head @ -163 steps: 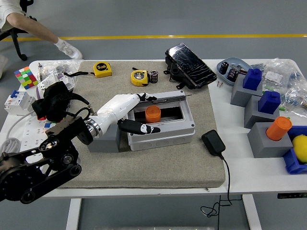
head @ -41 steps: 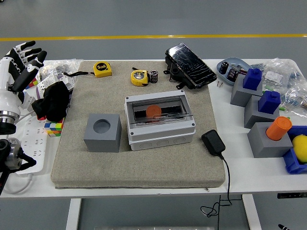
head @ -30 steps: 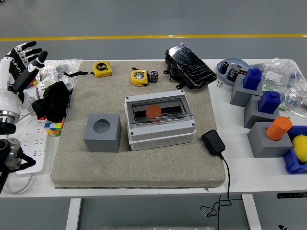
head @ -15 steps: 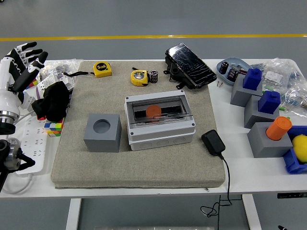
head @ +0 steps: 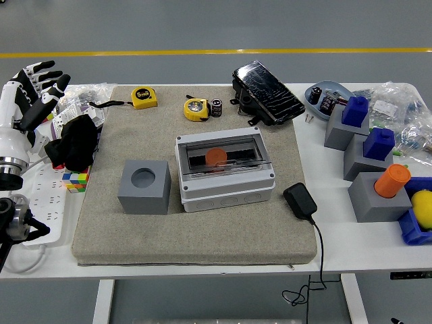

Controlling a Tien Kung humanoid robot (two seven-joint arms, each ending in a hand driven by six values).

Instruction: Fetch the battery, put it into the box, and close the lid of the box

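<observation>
Well to the right of our left hand (head: 27,94), whose fingers (head: 42,68) are spread and empty at the desk's (head: 337,243) left edge, we see the orange battery (head: 216,157) inside the box (head: 225,170) under its shut clear lid (head: 226,156).

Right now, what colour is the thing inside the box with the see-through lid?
Orange, seen through the box's closed lid in the head view.

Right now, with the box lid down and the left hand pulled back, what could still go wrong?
The lid looks closed, but whether it latched cannot be seen; it might spring open. The left hand hovers with fingers spread above the black cloth and Rubik's cube; lowering the arm there might knock them.
</observation>
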